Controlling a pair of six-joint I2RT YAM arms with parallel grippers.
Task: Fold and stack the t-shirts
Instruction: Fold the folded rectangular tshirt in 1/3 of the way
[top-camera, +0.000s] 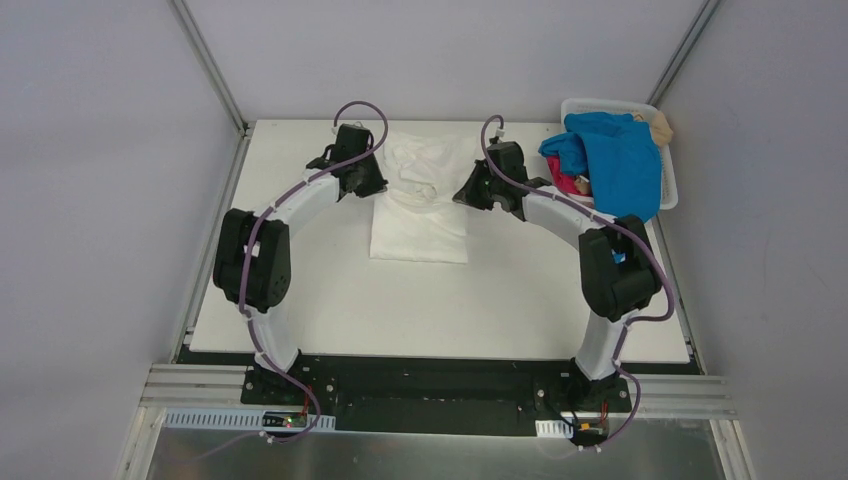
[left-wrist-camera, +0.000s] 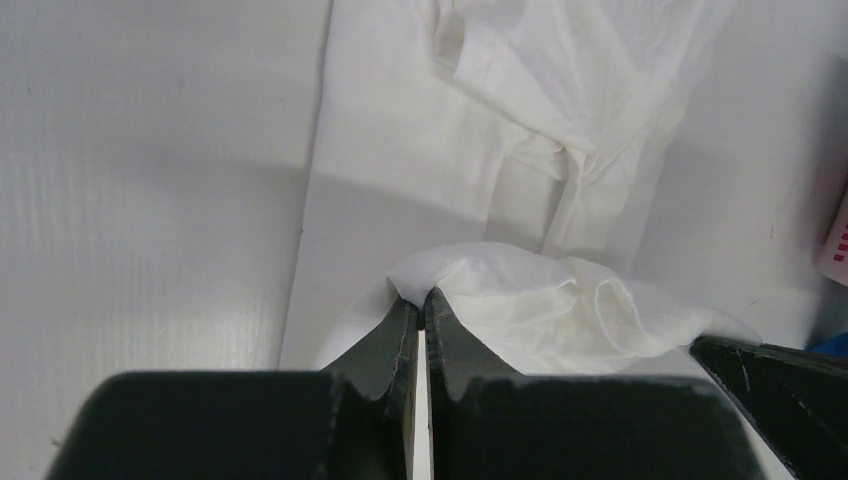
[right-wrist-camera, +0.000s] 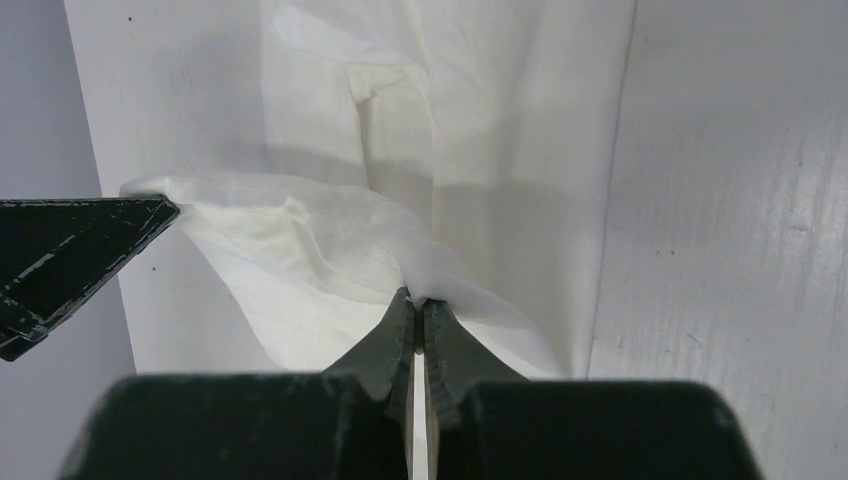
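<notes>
Now my left tool (left-wrist-camera: 421, 305) and right tool (right-wrist-camera: 418, 302) both pinch the near edge of the soft white cloth t-shirt (top-camera: 420, 228) on the white surface (top-camera: 300, 300). It looks floppy, so corners seem best.

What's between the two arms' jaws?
The bunched near end of the white cloth t-shirt, both jaws shut on it; the top external view shows this.

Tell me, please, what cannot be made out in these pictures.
Top view: pink t-shirt and tan t-shirt, mostly buried under the blue t-shirt in the basket.
Top view: where left gripper and right gripper pinch the white t-shirt, covered by their own housings.
Wrist views: the white t-shirt's other end, cut off at top edge.
</notes>
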